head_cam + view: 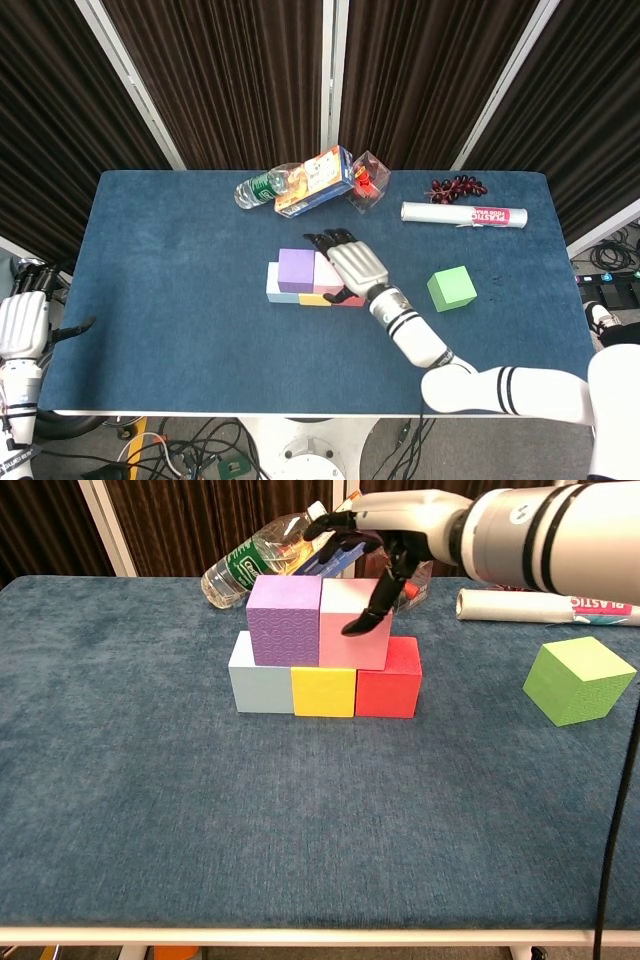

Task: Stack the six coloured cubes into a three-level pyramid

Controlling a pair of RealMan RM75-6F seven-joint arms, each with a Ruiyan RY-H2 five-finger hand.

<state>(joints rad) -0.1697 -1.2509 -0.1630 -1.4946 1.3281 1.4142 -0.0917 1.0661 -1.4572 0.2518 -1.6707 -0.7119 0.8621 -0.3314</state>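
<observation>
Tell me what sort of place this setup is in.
Most likely a robotics lab or data-collection booth: a blue felt-covered table backed by dark curtains, loose cables on the floor beneath, and a robot hand working over coloured cubes.

Near the middle of the table (120,810), three cubes are set touching in a row, the left cube (260,687), the middle cube (323,692) and the right cube (390,687). Two more are stacked on them side by side, the upper left cube (284,620) and the upper right cube (345,640), over which the right hand (400,520) is held. A sixth cube (580,680) is set well apart to the right, while a water bottle (262,187), a carton (315,180), a clear case (368,180), a grape bunch (457,186) and a wrap roll (463,214) are ranged from left to right along the far edge behind the stack.
</observation>
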